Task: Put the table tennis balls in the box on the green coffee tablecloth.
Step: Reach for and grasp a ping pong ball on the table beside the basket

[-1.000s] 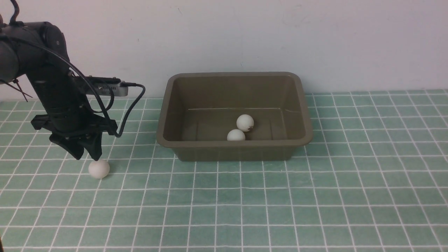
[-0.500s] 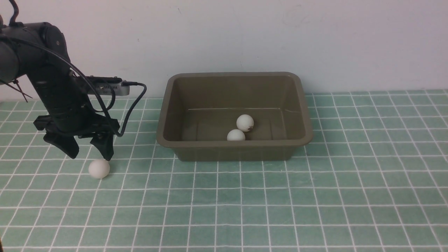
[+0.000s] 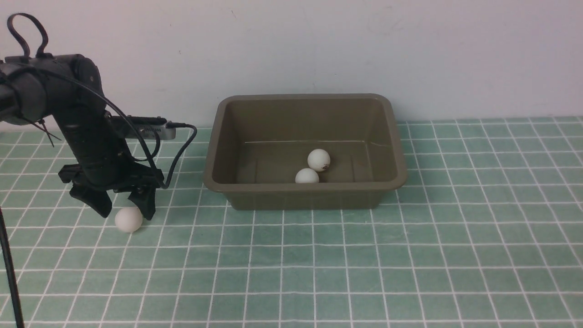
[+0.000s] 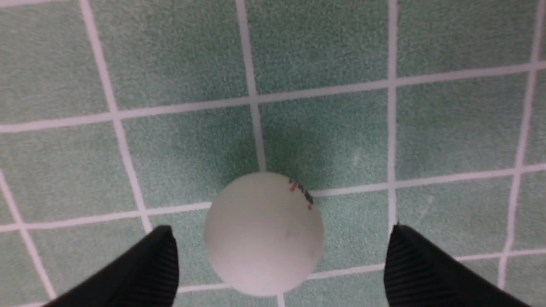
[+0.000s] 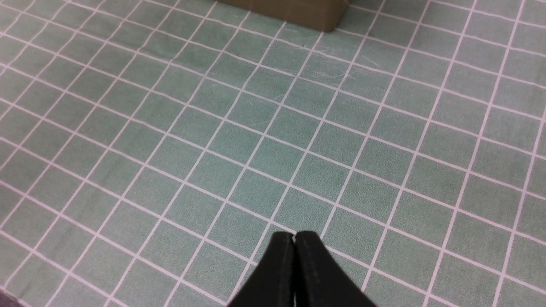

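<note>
Left gripper [image 3: 126, 210], jaws apart, straddles small matte white ball [image 3: 128, 220] at 8 o'clock of olive-brown plastic tub [image 3: 305, 193]; off-centre closing could squirt it across the mint-green checked cloth [image 3: 319, 255].

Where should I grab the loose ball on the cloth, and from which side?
Across its widest middle, from straight above: the table tennis ball is round, lies free on the tablecloth, and the open left tool straddles it.

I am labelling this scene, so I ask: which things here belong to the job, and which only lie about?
Job: loose ball; marked ball and plain ball in the box; tablecloth; left gripper, open, fingers either side of the loose ball.
Not in use: right gripper, shut; wall; cable.
</note>
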